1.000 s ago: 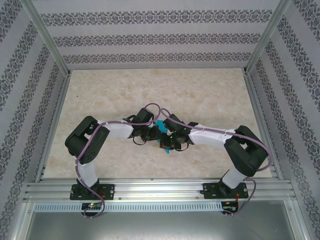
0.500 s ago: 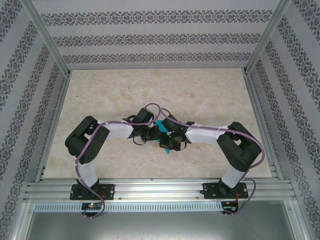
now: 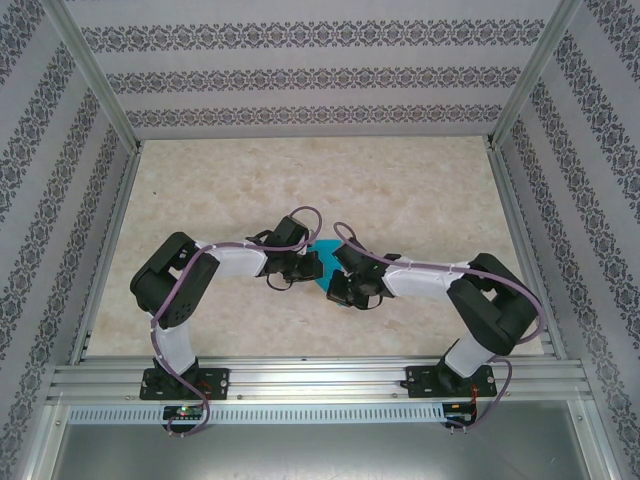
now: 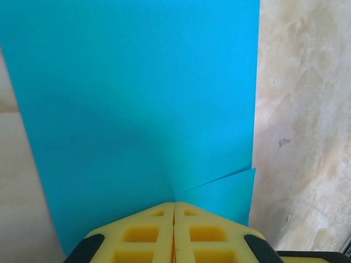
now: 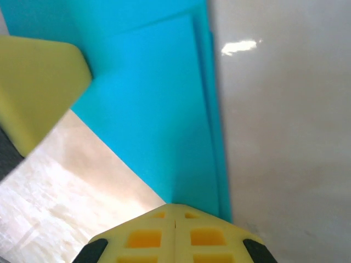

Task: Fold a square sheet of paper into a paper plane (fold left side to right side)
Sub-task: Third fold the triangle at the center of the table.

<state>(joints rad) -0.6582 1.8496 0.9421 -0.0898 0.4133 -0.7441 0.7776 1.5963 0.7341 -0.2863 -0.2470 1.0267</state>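
The teal-blue square sheet of paper (image 3: 322,250) lies folded between my two grippers at the middle of the table. In the left wrist view the paper (image 4: 137,98) spreads ahead of my left gripper (image 4: 174,204). That gripper is shut, with a bend and an overlapping layer (image 4: 225,192) running out from its tips. My right gripper (image 5: 175,206) is shut, its tips resting on the near corner of the paper (image 5: 159,109), whose stacked edges run along the right. A yellow finger of the left gripper (image 5: 38,87) touches the paper's far left. The paper plane is not yet finished.
The marble-patterned table (image 3: 420,190) stretches bare behind and beside the arms. Patterned walls and metal frame posts (image 3: 95,90) enclose it. An aluminium rail (image 3: 320,380) with both arm bases runs along the near edge.
My right gripper has slid down and to the right, and its elbow swung outward again. The teal strip below the grippers has gone from sight. The left arm has barely moved.
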